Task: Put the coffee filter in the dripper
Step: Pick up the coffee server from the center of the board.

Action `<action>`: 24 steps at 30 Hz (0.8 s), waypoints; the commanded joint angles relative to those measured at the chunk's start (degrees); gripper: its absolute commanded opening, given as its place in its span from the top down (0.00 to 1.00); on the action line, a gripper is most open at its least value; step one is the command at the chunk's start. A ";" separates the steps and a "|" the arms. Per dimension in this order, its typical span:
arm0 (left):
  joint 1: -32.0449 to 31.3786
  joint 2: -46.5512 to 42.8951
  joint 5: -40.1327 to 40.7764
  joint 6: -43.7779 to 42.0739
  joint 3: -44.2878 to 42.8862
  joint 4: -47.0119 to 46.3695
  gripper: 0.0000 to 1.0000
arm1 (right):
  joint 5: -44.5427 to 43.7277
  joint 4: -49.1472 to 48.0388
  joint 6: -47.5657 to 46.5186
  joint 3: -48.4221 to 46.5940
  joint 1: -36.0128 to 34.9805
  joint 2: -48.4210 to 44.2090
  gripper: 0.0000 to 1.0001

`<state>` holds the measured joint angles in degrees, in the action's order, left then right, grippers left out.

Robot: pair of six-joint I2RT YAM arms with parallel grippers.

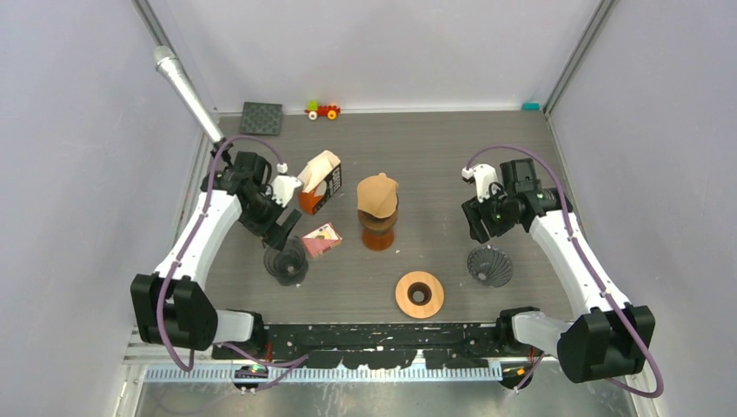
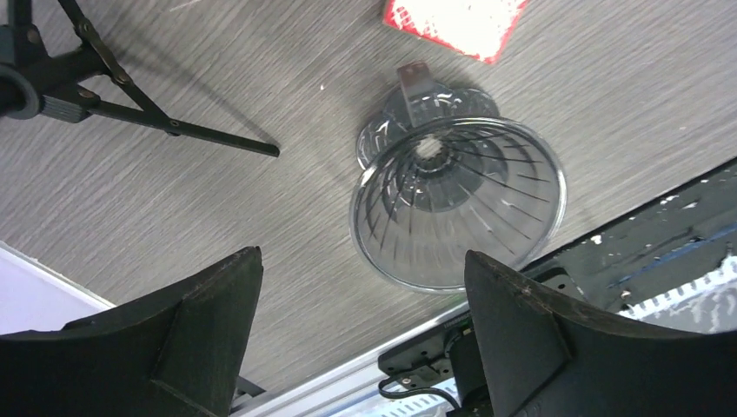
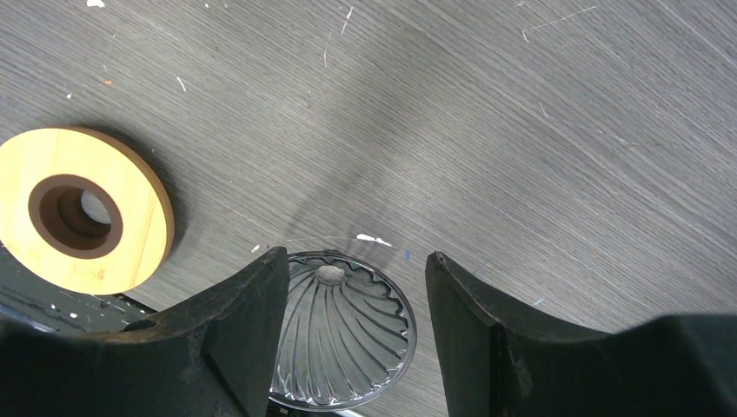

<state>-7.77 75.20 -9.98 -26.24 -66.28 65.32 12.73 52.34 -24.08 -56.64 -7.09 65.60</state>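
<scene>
Grey wood-grain tabletop [image 1: 539, 174] fills a pale-walled enclosure, with both arm bases mounted at the near edge. Closest to the bases lies a wooden ring [image 1: 420, 294], flat and unused. Just beyond it, on either side, stand two ribbed drippers with their mouths up: the left dripper [image 1: 287, 261] and the right dripper [image 1: 489, 265]. That orientation leaves each cone ready to receive a filter. The left jaws hang above the left dripper [image 2: 456, 200], spread wide, with both fingers [image 2: 209, 321] clear of the rim and nothing between them. This looks like a staging position, not a grip. The right jaws are likewise apart and empty. Their fingers [image 3: 243, 330] frame the right dripper [image 3: 343, 334] from above without touching it. A red packet [image 1: 322, 239] lies just beyond the left dripper. At mid-table the coffee filter [image 1: 378, 193], a tan paper cone, rests on a brown base [image 1: 378, 233], well apart from both sets of jaws. Whether it is seated or only perched there cannot be told. Near it, an orange box [image 1: 320, 184] holds more filters. Judged from this layout, the filter has not yet been collected. At the far edge sit a black mat [image 1: 262, 118] and a toy car [image 1: 322, 110].
</scene>
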 commanded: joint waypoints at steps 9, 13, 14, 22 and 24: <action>0.28 5.56 3.96 -1.36 3.90 -7.10 0.18 | 0.78 -1.45 -0.17 1.04 0.19 -0.60 0.36; 0.30 8.22 2.63 -1.52 4.87 -8.02 0.34 | 0.89 -1.53 -0.21 1.42 0.18 -0.74 0.37; 0.30 8.95 2.34 -1.61 4.99 -8.16 0.39 | 0.83 -1.56 -0.21 1.61 0.23 -0.91 0.37; 0.30 12.39 -0.74 -1.21 5.17 -8.19 0.63 | 0.41 -1.79 -0.38 2.50 0.22 -1.53 0.38; 0.28 12.23 -1.49 -1.21 4.83 -7.37 0.72 | 0.36 -1.79 -0.37 2.57 0.16 -1.55 0.39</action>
<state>-7.75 87.70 -8.58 -27.16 -60.82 58.00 12.78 51.83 -24.08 -54.39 -7.05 65.49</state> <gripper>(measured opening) 0.348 0.616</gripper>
